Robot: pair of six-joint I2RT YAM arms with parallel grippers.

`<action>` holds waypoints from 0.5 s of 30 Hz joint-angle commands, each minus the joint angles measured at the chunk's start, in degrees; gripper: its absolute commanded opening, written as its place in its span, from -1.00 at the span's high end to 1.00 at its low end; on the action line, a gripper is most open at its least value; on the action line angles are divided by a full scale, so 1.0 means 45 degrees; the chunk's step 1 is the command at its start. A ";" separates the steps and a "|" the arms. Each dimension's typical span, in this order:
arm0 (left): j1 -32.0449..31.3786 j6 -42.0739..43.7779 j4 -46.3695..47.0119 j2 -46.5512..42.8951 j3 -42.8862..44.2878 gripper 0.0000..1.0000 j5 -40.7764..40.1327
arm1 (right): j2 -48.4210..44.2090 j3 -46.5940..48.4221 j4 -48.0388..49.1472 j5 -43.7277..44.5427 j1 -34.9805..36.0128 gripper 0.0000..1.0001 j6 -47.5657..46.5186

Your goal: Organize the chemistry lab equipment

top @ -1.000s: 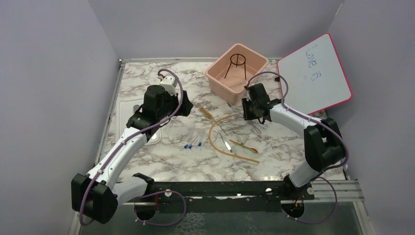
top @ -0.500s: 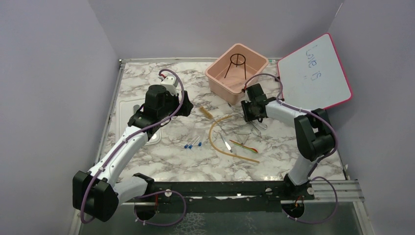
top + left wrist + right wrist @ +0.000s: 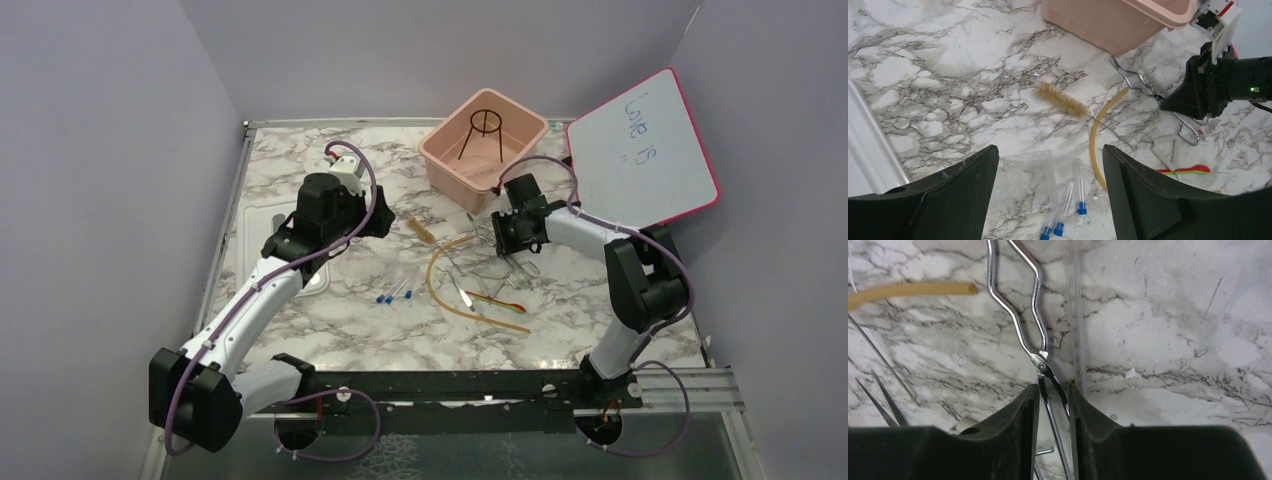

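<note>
The metal tongs [image 3: 1020, 330] lie on the marble right of centre [image 3: 522, 264]. My right gripper [image 3: 1054, 387] is part open around their handles just behind the rivet; it also shows in the top view [image 3: 506, 243] and the left wrist view [image 3: 1168, 102]. The tan rubber tube [image 3: 436, 275] curves beside them, its end near the tongs' tips [image 3: 908, 289]. My left gripper [image 3: 1050, 152] is open and empty above three blue-capped test tubes [image 3: 1079, 185], seen in the top view [image 3: 395, 293]. The black wire tripod [image 3: 483, 125] stands in the pink bin [image 3: 440, 150].
A tan bottle brush [image 3: 1060, 99] lies left of the tube. Tweezers [image 3: 878, 400] and a red and yellow spatula [image 3: 1183, 170] lie near the tube's bend. A clear plastic sheet [image 3: 1028, 170] lies by the test tubes. The whiteboard [image 3: 645, 150] leans at the right.
My right arm has swung its elbow in and the gripper has slid a little down and left onto the tongs. My left arm has not moved.
</note>
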 commanded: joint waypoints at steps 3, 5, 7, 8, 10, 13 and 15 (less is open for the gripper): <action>-0.0019 -0.0005 0.0133 0.0099 -0.0092 -0.57 0.0140 | -0.0528 -0.0456 -0.0897 0.0240 0.0040 0.29 0.0439; -0.0019 -0.0001 0.0139 0.0102 -0.0093 -0.57 0.0139 | -0.0647 -0.0470 -0.0880 0.0449 0.0040 0.41 0.0593; -0.0019 -0.0001 0.0138 0.0090 -0.0091 -0.57 0.0133 | -0.0809 -0.0592 -0.0808 0.0270 0.0040 0.56 0.0572; -0.0019 -0.0008 0.0143 0.0098 -0.0089 -0.57 0.0138 | -0.0871 -0.0634 -0.0805 0.0164 0.0042 0.61 0.0576; -0.0019 -0.0007 0.0139 0.0118 -0.0084 -0.57 0.0138 | -0.0871 -0.0695 -0.0850 0.0046 0.0049 0.65 0.0560; -0.0019 -0.0012 0.0137 0.0109 -0.0091 -0.57 0.0158 | -0.0738 -0.0765 -0.0936 -0.0001 0.0039 0.62 0.0569; -0.0019 -0.0014 0.0139 0.0121 -0.0092 -0.57 0.0158 | -0.0679 -0.0790 -0.0955 0.0002 0.0039 0.52 0.0631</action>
